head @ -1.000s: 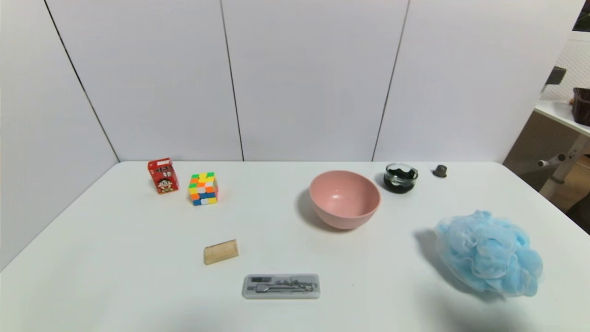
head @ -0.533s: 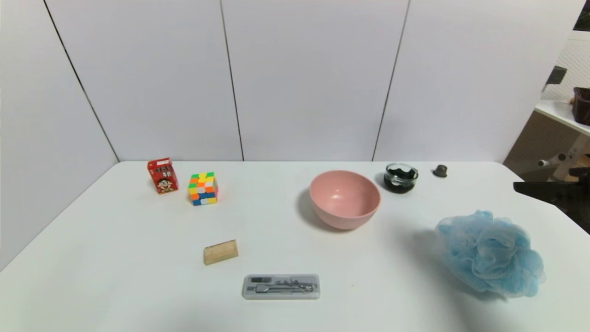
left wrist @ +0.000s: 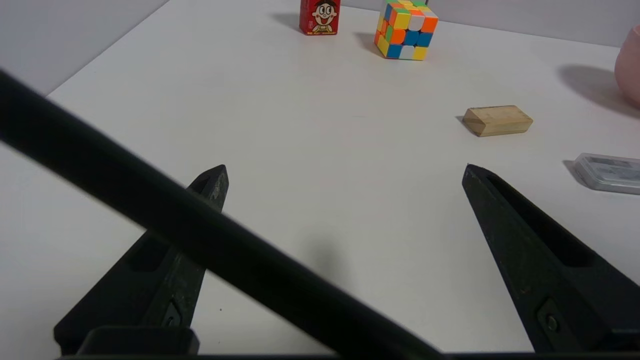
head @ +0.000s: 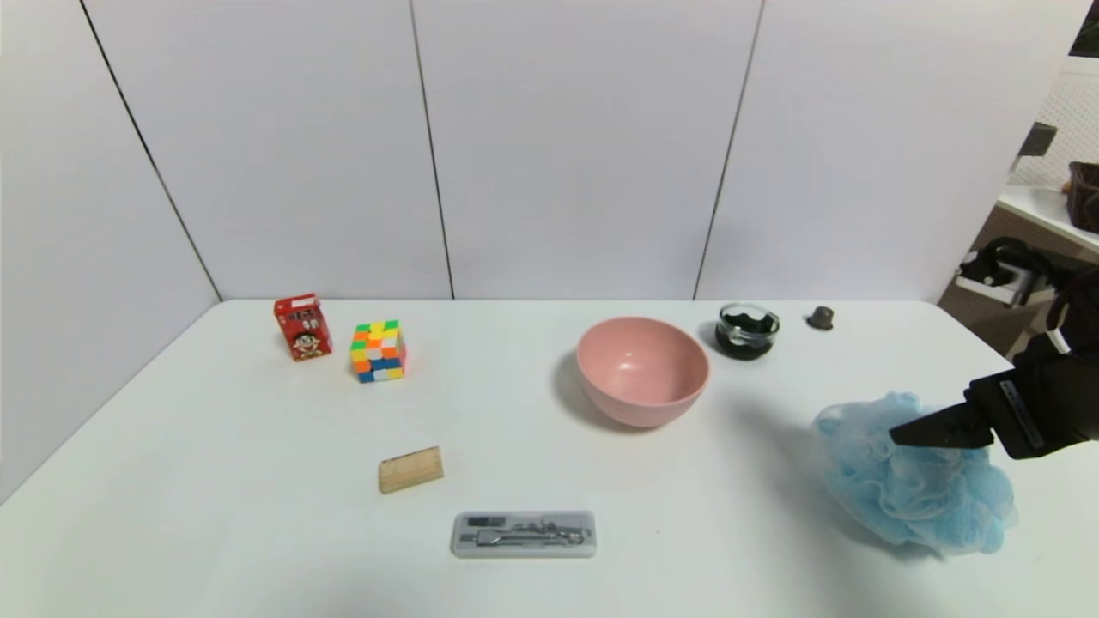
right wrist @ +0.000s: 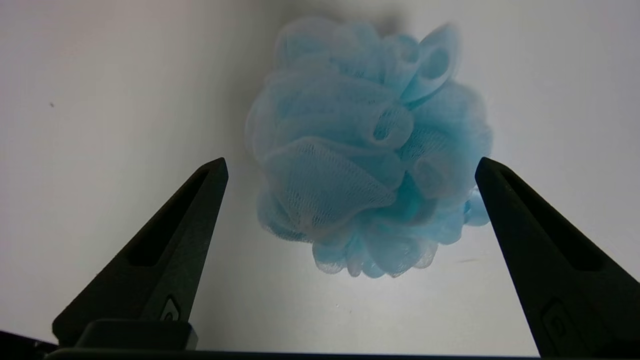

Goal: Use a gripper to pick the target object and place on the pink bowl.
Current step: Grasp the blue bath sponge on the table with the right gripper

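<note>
Fluffy light-blue mesh bath pouf (head: 914, 481) lies near-right on white table (head: 258, 481); black right gripper (head: 897, 435), fingers spread wide, hovers above it.

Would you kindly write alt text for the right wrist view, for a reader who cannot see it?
The right hand hovers open above a fluffy light-blue bath pouf lying on a white table. Its two black fingers frame the pouf on either side without touching it.

Pink bowl (left wrist: 631, 65) cut off at frame edge
</note>
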Robot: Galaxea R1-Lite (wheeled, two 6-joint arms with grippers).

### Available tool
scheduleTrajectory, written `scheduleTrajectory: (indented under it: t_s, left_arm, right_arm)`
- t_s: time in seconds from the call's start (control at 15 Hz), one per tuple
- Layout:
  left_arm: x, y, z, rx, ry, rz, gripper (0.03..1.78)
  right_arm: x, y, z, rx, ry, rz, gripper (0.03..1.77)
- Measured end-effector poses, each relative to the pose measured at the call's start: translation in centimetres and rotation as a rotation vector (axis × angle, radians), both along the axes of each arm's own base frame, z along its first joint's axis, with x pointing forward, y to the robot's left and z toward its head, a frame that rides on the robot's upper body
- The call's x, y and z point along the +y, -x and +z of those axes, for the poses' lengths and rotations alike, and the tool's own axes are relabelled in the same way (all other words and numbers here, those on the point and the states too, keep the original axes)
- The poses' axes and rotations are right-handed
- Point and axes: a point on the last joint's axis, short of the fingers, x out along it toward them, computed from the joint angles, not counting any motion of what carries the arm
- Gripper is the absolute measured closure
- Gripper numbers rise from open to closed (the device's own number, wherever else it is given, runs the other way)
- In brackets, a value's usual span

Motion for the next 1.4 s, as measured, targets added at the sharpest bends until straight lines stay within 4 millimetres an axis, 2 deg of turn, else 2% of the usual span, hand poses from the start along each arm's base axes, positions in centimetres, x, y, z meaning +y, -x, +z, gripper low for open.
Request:
scheduleTrajectory:
  t_s: [0.47, 0.87, 1.27, 1.4]
  left_arm:
    - [0.0, 0.0, 0.0, 0.000, 0.000, 0.000, 0.12]
    - [0.0, 0.0, 0.0, 0.000, 0.000, 0.001, 0.12]
    - [0.0, 0.0, 0.0, 0.000, 0.000, 0.000, 0.12]
    - [0.0, 0.0, 0.0, 0.000, 0.000, 0.000, 0.12]
  right_arm:
    - [0.0, -0.4, -3.2, 0.125, 0.016, -0.006, 0.09]
    - [0.1, -3.5, -6.3, 0.057, 0.024, 0.010, 0.09]
    - [0.1, -4.5, -8.0, 0.105, 0.042, 0.032, 0.09]
    - [0.0, -4.5, -8.1, 0.109, 0.039, 0.032, 0.41]
